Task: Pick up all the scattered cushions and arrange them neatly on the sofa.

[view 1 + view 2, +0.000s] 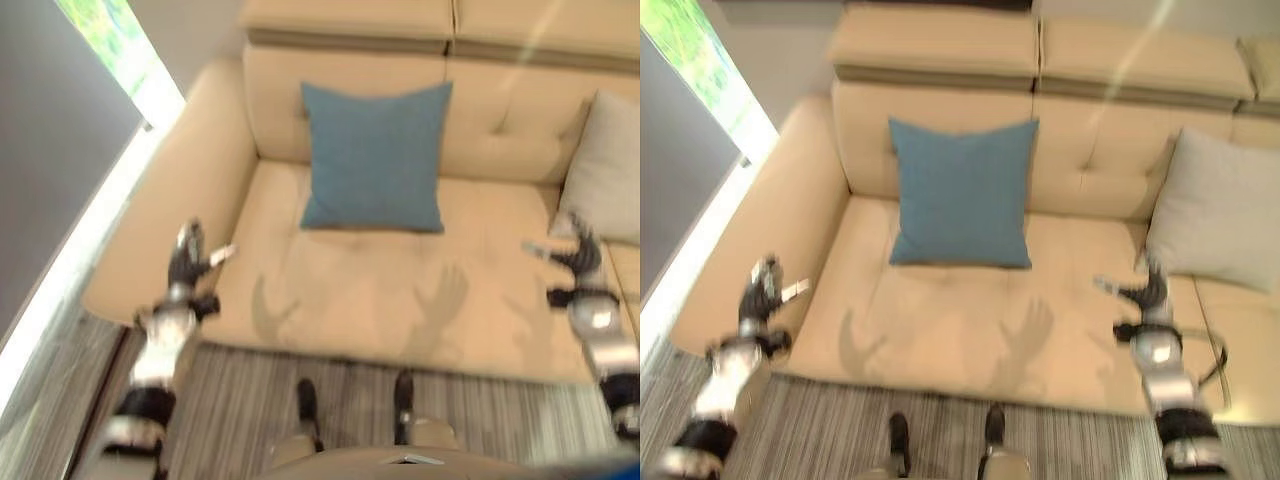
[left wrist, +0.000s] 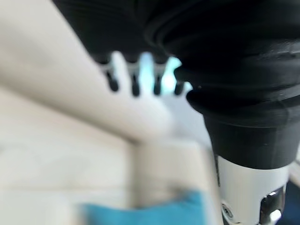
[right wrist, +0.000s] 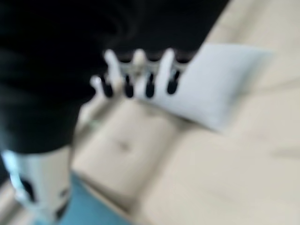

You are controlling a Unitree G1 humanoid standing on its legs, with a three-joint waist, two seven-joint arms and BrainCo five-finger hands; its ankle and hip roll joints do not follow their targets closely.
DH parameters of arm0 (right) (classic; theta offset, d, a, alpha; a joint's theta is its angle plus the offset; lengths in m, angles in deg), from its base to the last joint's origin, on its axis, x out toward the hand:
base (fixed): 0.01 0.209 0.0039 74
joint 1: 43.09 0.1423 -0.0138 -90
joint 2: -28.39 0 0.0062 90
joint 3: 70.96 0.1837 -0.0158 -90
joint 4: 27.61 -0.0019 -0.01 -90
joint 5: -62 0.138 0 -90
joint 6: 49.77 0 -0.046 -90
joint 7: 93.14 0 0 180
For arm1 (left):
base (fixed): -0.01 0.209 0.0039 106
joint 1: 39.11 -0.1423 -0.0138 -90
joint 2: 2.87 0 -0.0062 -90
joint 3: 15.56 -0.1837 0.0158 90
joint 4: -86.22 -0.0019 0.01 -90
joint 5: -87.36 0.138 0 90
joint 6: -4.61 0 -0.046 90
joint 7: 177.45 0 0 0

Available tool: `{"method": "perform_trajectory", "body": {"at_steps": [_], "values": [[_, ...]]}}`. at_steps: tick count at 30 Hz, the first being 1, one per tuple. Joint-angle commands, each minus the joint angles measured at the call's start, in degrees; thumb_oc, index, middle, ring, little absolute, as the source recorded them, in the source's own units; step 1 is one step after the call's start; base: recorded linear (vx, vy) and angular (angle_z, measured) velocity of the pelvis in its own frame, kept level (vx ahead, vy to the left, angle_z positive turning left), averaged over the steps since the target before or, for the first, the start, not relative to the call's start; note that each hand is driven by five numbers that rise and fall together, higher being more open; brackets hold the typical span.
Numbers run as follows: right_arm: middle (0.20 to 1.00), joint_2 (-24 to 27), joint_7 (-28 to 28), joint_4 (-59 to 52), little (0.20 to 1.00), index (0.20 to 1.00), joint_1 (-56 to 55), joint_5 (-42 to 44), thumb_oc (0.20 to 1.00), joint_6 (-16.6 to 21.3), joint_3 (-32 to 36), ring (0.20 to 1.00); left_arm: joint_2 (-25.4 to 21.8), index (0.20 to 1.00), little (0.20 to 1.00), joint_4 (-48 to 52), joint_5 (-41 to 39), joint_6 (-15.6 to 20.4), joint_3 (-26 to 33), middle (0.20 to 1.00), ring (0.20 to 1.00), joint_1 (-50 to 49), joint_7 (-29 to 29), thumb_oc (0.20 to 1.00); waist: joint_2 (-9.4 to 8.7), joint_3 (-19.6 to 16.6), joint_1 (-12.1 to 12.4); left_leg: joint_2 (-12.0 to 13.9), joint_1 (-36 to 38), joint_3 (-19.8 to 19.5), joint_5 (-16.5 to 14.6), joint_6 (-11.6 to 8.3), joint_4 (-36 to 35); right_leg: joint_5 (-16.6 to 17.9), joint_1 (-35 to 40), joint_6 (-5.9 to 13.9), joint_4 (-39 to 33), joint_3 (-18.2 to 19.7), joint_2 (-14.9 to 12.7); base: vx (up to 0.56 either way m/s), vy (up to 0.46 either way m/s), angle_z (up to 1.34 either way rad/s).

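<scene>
The square teal-blue fabric cushion (image 1: 375, 157) stands upright in the upper middle of the frame, its lower edge on the seat and its back leaning on the backrest of the cream leather sofa (image 1: 340, 290). A pale grey fabric cushion (image 1: 1220, 210) leans against the backrest at the right edge of the frame, well apart from the blue one. Both look soft, light and squashy, so I judge they will buckle if pinched at a corner; a hold across one side edge, or one hand on each side, should keep them square, and the cloth cover should not slip. Neither is held now. The left hand (image 1: 187, 258) hovers at lower left, over the front corner of the seat beside the broad armrest, its fingers straight and spread with nothing in them. The right hand (image 1: 1148, 288) hovers at the right, just below the grey cushion's lower corner, its fingers likewise apart and empty. Between the hands the seat lies bare, wide room for setting cushions down. The armrest closes the left side, the backrest the far side, and the seat's front edge drops to a grey striped carpet (image 1: 240, 400) along the bottom of the frame.
</scene>
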Motion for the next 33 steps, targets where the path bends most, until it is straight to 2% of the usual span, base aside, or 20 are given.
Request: {"method": "perform_trajectory", "body": {"at_steps": [1,4,6,10,17,19,21,23,24,25,26,27,29,30,31,33], "values": [[1.000,-0.76,-2.99,1.30,1.000,1.000,2.10,-1.49,1.000,2.70,1.41,1.000,0.32,1.000,1.000,-6.29,6.05,-0.01,2.21,1.000,1.000,2.56,-3.14,1.000,-1.96,0.12,0.40,0.04,5.30,1.47,-4.82,-3.53,0.23,3.99,4.01,3.07,-6.15,-1.23,-0.21,-0.01,0.060,0.01],[1.000,-4.59,-5.63,6.26,1.000,1.000,-1.98,-4.04,1.000,2.21,-0.67,1.000,4.24,1.000,1.000,-16.35,11.70,-2.17,2.31,1.000,1.000,-2.42,-4.97,1.000,-2.09,0.11,0.74,-0.04,8.53,1.83,-5.67,-3.08,0.23,3.05,7.64,2.82,-6.15,-1.24,0.07,-0.03,0.052,0.01],[1.000,-7.05,-6.83,12.36,1.000,1.000,-3.14,-6.22,1.000,1.66,-3.10,1.000,7.01,1.000,1.000,-26.52,15.77,-3.52,1.75,1.000,1.000,-3.47,-5.86,1.000,-2.34,-0.03,0.98,-0.01,10.10,1.84,-6.14,-2.79,0.23,2.65,9.39,2.67,-6.15,-1.29,0.07,-0.04,0.041,0.01],[1.000,-10.61,-7.84,23.91,1.000,1.000,-3.45,-6.95,1.000,0.23,-6.27,1.000,9.31,1.000,1.000,-35.72,19.65,-4.84,0.76,1.000,1.000,-4.51,-6.05,1.000,-2.85,-0.31,1.71,-0.05,12.67,1.73,-6.81,-2.37,0.23,1.81,12.33,2.35,-6.15,-1.04,0.46,-0.01,0.006,0.00],[1.000,-13.73,-8.40,33.27,1.000,1.000,-3.72,-4.15,1.000,-0.91,-5.80,1.000,9.36,1.000,1.000,-38.14,21.22,-5.60,-0.42,1.000,1.000,-3.56,-5.31,1.000,-3.09,0.50,1.43,0.26,15.93,1.78,-7.37,-1.89,0.39,0.63,15.33,1.77,-5.94,-0.16,1.03,0.00,-0.018,0.00],[1.000,-13.77,-8.55,34.89,1.000,1.000,-3.32,-4.40,1.000,-1.41,-6.37,1.000,9.39,1.000,1.000,-37.83,21.55,-5.66,-1.27,1.000,1.000,-3.05,-5.16,1.000,-3.28,1.44,1.34,0.39,15.19,1.39,-9.01,-1.54,5.07,0.35,15.67,1.22,-5.35,0.87,0.91,-0.06,-0.020,-0.02],[1.000,-13.72,-8.17,35.16,1.000,1.000,-2.41,-4.19,1.000,-1.41,-6.83,1.000,9.80,1.000,1.000,-36.96,20.90,-5.36,-2.05,1.000,1.000,-2.11,-5.03,1.000,-3.60,2.95,1.85,-0.17,12.59,-2.23,-9.91,-1.79,10.71,0.49,15.24,0.75,-4.83,2.32,0.91,-0.11,0.004,-0.13],[1.000,-13.49,-7.85,35.22,1.000,1.000,-1.52,-3.91,1.000,-1.47,-7.22,1.000,10.53,1.000,1.000,-35.99,19.45,-4.87,-2.94,1.000,1.000,-1.29,-4.76,1.000,-3.84,4.23,2.58,-1.52,10.46,-8.56,-10.03,-2.37,14.04,1.06,14.14,0.68,-4.38,4.21,0.76,-0.16,0.066,-0.46],[1.000,-13.07,-7.99,34.73,1.000,1.000,-0.89,-4.09,1.000,-1.61,-7.62,1.000,11.05,1.000,1.000,-35.40,18.28,-4.61,-3.53,1.000,1.000,-0.67,-4.63,1.000,-3.81,4.41,2.85,-2.79,9.77,-13.89,-11.62,-1.82,14.49,1.86,12.39,0.92,-4.03,6.50,0.62,-0.14,0.117,-1.05],[1.000,-12.77,-8.00,34.88,1.000,1.000,-0.54,-4.18,1.000,-1.73,-7.78,1.000,11.25,1.000,1.000,-35.19,18.19,-4.50,-4.02,1.000,1.000,-0.28,-4.59,1.000,-3.76,4.45,2.78,-3.22,9.59,-15.05,-11.97,-1.65,14.59,2.24,11.50,1.06,-3.70,7.45,0.46,-0.20,0.283,-1.55],[1.000,-12.35,-8.34,34.75,1.000,1.000,-0.03,-4.53,1.000,-2.26,-7.58,1.000,11.26,1.000,1.000,-35.03,19.56,-4.69,-5.36,1.000,1.000,0.61,-5.14,1.000,-3.47,4.44,1.69,-4.17,10.43,-13.40,-14.57,-0.10,12.44,3.85,8.61,2.26,-3.36,9.78,-0.62,-0.34,0.468,-1.47],[1.000,-12.71,-8.20,34.76,1.000,1.000,1.33,-5.08,1.000,-3.01,-8.33,1.000,10.85,1.000,1.000,-34.67,21.97,-4.58,-6.29,1.000,1.000,1.74,-4.95,1.000,-3.72,5.31,1.77,-6.08,10.81,-9.84,-14.75,1.49,10.27,7.65,3.55,5.16,-2.75,12.54,-1.93,-0.37,0.480,-2.06],[1.000,-13.25,-8.18,34.82,1.000,1.000,1.77,-5.60,1.000,-3.29,-8.82,1.000,10.18,1.000,1.000,-34.51,22.57,-4.54,-6.45,1.000,1.000,2.38,-4.92,1.000,-3.88,6.15,2.09,-6.63,10.75,-7.10,-14.28,2.23,9.18,9.81,0.62,6.61,-2.12,12.70,-2.60,-0.28,0.230,-2.11],[1.000,-13.51,-8.07,34.76,1.000,1.000,2.02,-5.99,1.000,-3.33,-9.15,1.000,9.63,1.000,1.000,-34.32,22.61,-4.54,-6.65,1.000,1.000,2.88,-4.81,1.000,-3.81,6.93,2.53,-6.51,10.38,-5.65,-13.65,2.50,8.90,9.94,-0.95,6.48,-0.61,10.59,-3.13,-0.29,0.106,-1.32],[1.000,-13.52,-7.94,34.74,1.000,1.000,2.11,-6.01,1.000,-3.36,-9.22,1.000,9.31,1.000,1.000,-34.24,22.85,-4.70,-6.95,1.000,1.000,3.40,-4.93,1.000,-3.18,7.70,3.36,-5.90,9.88,-4.34,-13.37,2.73,8.86,7.98,-1.02,5.60,1.39,6.42,-3.79,-0.28,0.094,-1.10],[1.000,-13.79,-7.80,34.65,1.000,1.000,1.90,-5.95,1.000,-3.12,-9.27,1.000,8.98,1.000,1.000,-34.48,23.80,-4.97,-7.20,1.000,1.000,3.56,-4.96,1.000,-2.63,7.79,3.83,-5.62,9.21,-3.24,-12.53,3.16,8.55,4.81,0.86,4.03,4.44,1.03,-5.05,-0.19,0.071,-1.01]]}}
